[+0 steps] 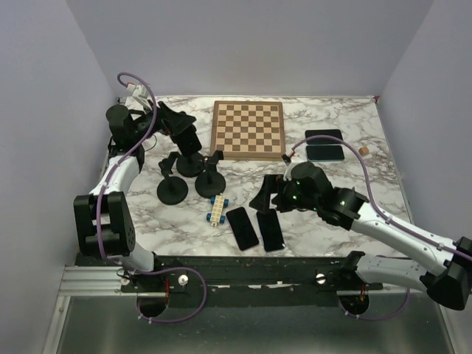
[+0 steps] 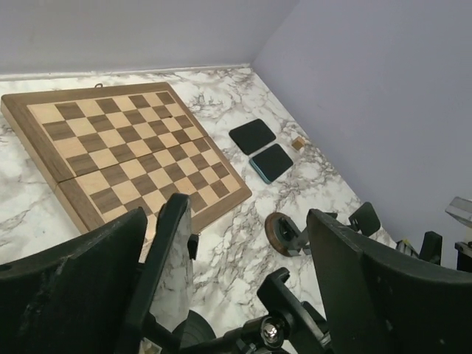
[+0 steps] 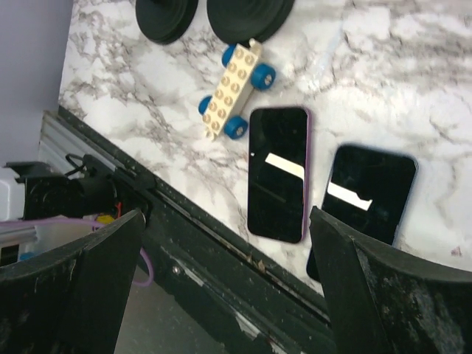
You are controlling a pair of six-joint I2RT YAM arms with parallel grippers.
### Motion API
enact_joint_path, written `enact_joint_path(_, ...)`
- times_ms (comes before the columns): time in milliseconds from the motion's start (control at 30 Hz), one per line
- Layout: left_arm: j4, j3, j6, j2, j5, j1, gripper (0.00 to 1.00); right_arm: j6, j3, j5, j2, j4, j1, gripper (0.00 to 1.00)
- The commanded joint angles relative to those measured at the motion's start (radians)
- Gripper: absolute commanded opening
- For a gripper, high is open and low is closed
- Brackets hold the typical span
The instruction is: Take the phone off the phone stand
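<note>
A phone (image 2: 168,258) stands on edge in a black phone stand (image 2: 295,306); its glossy face mirrors the marble. My left gripper (image 2: 227,221) is open around it, the phone close beside the left finger (image 2: 81,273) and the right finger far off. In the top view the left gripper (image 1: 193,140) hangs over that stand's round base (image 1: 189,167). My right gripper (image 1: 267,195) is open and empty, hovering above two phones (image 3: 278,173) (image 3: 369,193) lying flat near the front edge.
Two empty black stands (image 1: 173,188) (image 1: 210,181) stand beside the one with the phone. A chessboard (image 1: 248,129) lies at the back. Two more phones (image 1: 324,144) lie at the back right. A toy brick car (image 1: 217,209) sits by the flat phones. A toppled stand (image 2: 284,232) lies near the board.
</note>
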Motion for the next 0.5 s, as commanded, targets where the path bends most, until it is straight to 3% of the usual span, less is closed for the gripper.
enact_joint_path(0, -0.174, 0.074, 0.06, -0.092, -0.045, -0.004, 0.99, -0.107, 0.157, 0.034, 0.131, -0.032, 0.006, 1.0)
enact_joint_path(100, -0.26, 0.099, 0.081, -0.163, -0.095, -0.001, 0.98, -0.139, 0.266, 0.088, 0.238, -0.036, 0.009, 1.0)
enact_joint_path(267, -0.595, 0.21, 0.196, -0.245, -0.286, 0.015, 0.99, -0.17, 0.446, 0.174, 0.394, -0.018, 0.026, 1.0)
enact_joint_path(467, -0.605, 0.189, 0.159, -0.327, -0.375, 0.098, 0.99, -0.232, 0.68, 0.301, 0.581, 0.023, 0.066, 1.0)
